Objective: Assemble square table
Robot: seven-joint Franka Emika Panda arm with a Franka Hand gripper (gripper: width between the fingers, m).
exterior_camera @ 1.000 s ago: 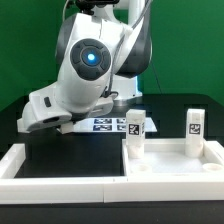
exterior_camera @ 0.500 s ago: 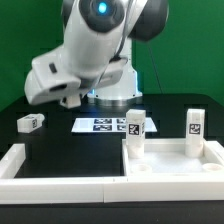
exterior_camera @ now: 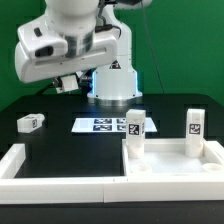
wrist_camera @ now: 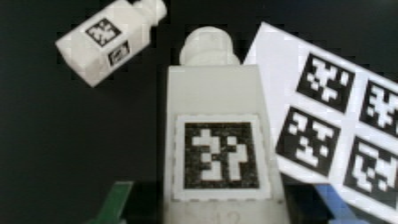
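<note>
In the wrist view my gripper is shut on a white block leg. The leg points away from the camera with its black-and-white tag facing it. In the exterior view the gripper hangs high above the table at the exterior view's left. A second leg lies on its side on the black table and also shows in the wrist view. The white square tabletop lies at the front right. Two legs stand upright in it, one at its far left corner and one at its far right corner.
The marker board lies flat at the table's middle, in front of the arm's base, and shows in the wrist view. Long low white wall bars run along the front and the exterior view's left edge.
The arm has risen from low over the table to high up at the exterior view's left. The lying leg, hidden behind the arm a second ago, is now in plain view.
</note>
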